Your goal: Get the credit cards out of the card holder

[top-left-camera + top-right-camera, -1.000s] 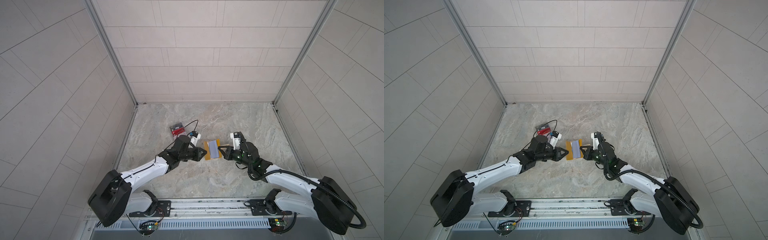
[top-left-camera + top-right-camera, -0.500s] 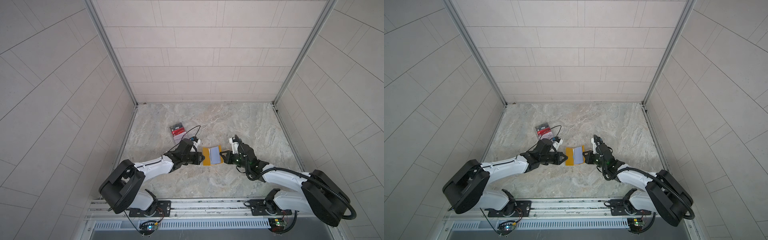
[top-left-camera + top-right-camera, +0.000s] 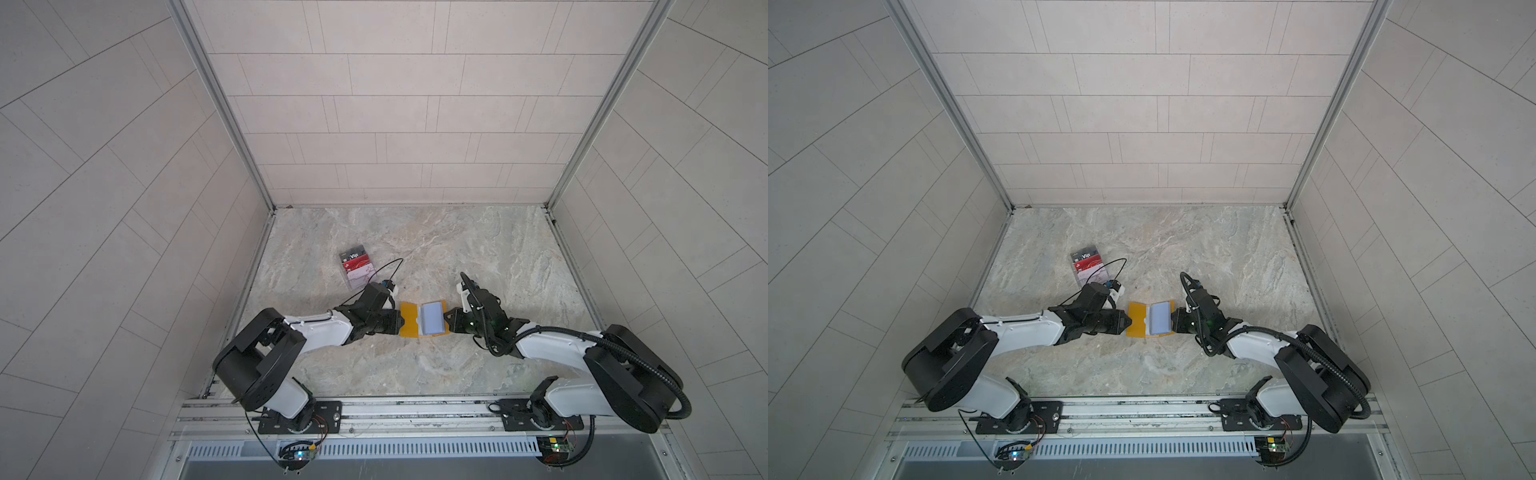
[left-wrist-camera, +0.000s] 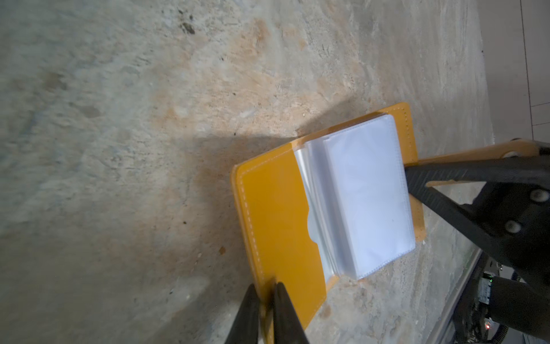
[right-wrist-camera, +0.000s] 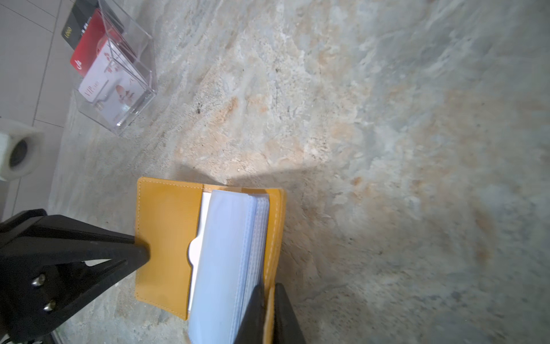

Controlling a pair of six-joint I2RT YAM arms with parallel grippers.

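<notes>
The mustard-yellow card holder (image 3: 409, 321) (image 3: 1137, 321) lies open on the stone table, its pale clear sleeves (image 4: 366, 193) (image 5: 226, 244) fanned up from the right half. My left gripper (image 3: 400, 322) (image 3: 1130, 322) (image 4: 265, 287) is shut on the edge of the left cover (image 5: 163, 232). My right gripper (image 3: 447, 322) (image 3: 1173, 322) (image 5: 269, 286) is shut on the right cover's yellow edge. A red credit card (image 3: 359, 260) (image 5: 89, 44) stands in the clear box at the back left. No red shows in the sleeves.
The clear acrylic box (image 3: 357, 274) (image 3: 1088, 270) (image 5: 131, 98) also holds a black Vip card (image 3: 353, 253) and a white card (image 5: 110, 89). A black cable (image 3: 386, 266) loops from the left wrist. Tiled walls close in the table on three sides.
Both grippers have come down with the card holder between them. It now rests on its spine on the table, both covers tilted up. Both grips look the same.
</notes>
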